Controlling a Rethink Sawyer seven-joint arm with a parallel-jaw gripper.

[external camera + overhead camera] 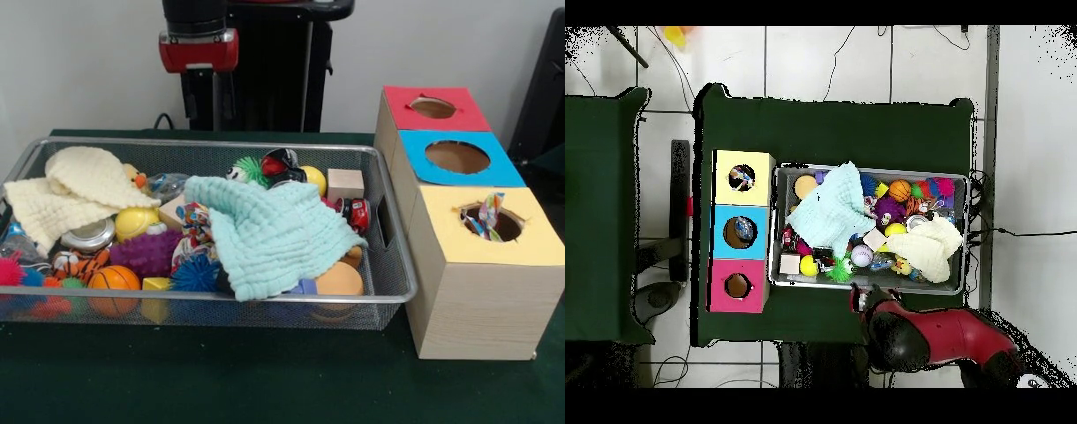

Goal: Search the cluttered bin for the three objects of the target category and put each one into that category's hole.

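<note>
- The surface is covered in dark green cloth; the overhead view shows it standing on a pale tiled floor with cables running across the tiles.
- A wire bin sits on the surface, crammed with toys: balls, spiky balls, a wooden cube, a small red car.
- A mint cloth is draped over the middle of the heap, and a cream cloth over the other end.
- Just beside the bin stands a wooden box with three round holes: red, blue and yellow. Something colourful pokes out of the yellow one.
- The end effector hangs outside the bin, by its rim on the robot's side, well apart from the holes; it is released.
</note>
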